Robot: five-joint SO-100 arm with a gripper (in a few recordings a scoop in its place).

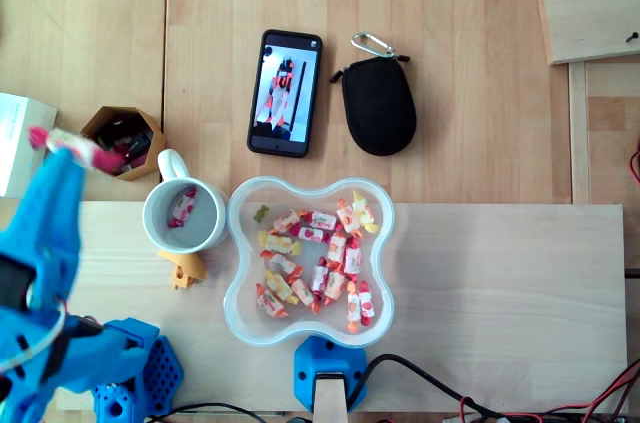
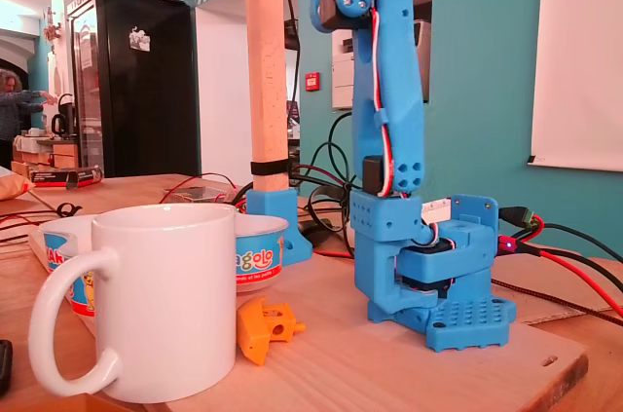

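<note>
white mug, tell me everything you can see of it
The white mug is glossy, ceramic by its look, standing upright on the pale wooden board. Its loop handle points up in the overhead view and left in the fixed view. One wrapped sweet lies inside. The clear bowl sits tight at its right and an orange plastic piece at its base. The pincer, holding a pink sweet, is apart from it.

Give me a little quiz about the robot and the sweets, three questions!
1. True or false: the gripper holds a wrapped sweet.
2. How many sweets lie in the white mug? A none, B one, C five.
3. Fill in: in the overhead view, the phone lies left of the black ___.
Key: 1 true; 2 B; 3 pouch.
</note>
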